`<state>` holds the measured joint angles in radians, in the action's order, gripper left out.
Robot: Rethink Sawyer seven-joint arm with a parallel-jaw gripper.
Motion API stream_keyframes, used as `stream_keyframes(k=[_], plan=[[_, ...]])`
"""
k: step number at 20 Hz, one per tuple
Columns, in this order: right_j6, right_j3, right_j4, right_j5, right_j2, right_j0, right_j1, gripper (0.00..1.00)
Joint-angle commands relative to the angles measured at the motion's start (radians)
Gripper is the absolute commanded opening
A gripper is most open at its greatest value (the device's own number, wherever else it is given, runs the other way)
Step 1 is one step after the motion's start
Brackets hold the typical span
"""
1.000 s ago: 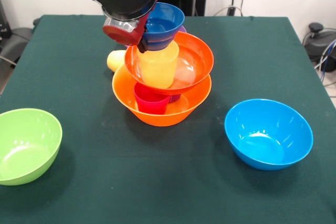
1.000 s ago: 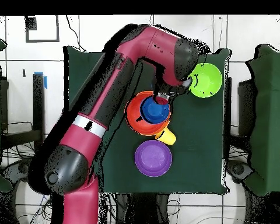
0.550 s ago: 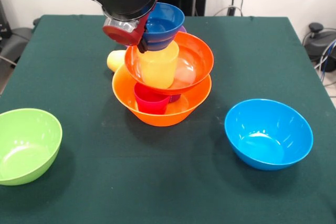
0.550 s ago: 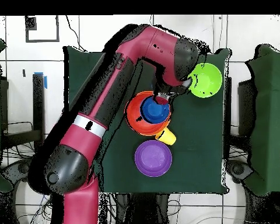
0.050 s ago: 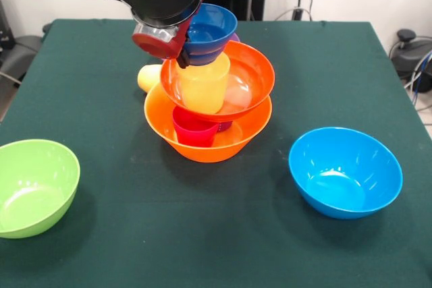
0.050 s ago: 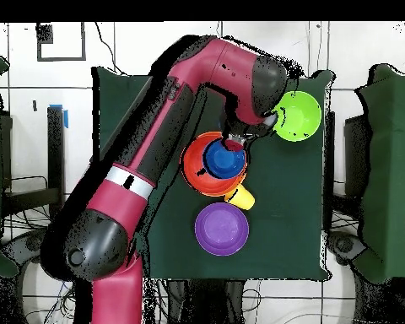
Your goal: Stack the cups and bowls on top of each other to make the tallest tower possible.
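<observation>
The tower stands mid-table. Its base is the big orange-yellow bowl [image 5: 202, 141] [image 6: 191, 171], with a red-pink cup [image 5: 194, 130] and a bit of purple cup [image 5: 225, 126] inside. Above them sits the red-orange bowl [image 5: 246, 79], holding an orange-yellow cup [image 5: 202, 85]. The small dark blue bowl [image 5: 212, 28] [image 6: 224, 157] rests tilted on top. My gripper [image 5: 179, 55] [image 6: 237, 137] is at this bowl's rim. A pale yellow cup [image 5: 148, 77] lies behind the tower. The lime green bowl [image 5: 34, 187] [image 6: 297, 116], light blue bowl [image 5: 345, 172] and purple bowl [image 6: 222, 228] stand apart.
The arm [image 6: 155, 152] crosses the table in the overhead view and hides the light blue bowl there. In the front view the tower hides the purple bowl. Dark green cloth [image 5: 202, 234] covers the table.
</observation>
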<state>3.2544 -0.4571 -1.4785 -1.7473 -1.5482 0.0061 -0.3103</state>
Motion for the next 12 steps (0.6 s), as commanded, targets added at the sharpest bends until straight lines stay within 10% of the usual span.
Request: stream_keyframes(k=[1, 12], plan=[[0.018, 0.064, 0.019, 0.081, 0.068, 0.023, -0.001, 0.0], [0.048, 0.058, 0.023, 0.089, 0.063, 0.037, 0.0, 0.0]])
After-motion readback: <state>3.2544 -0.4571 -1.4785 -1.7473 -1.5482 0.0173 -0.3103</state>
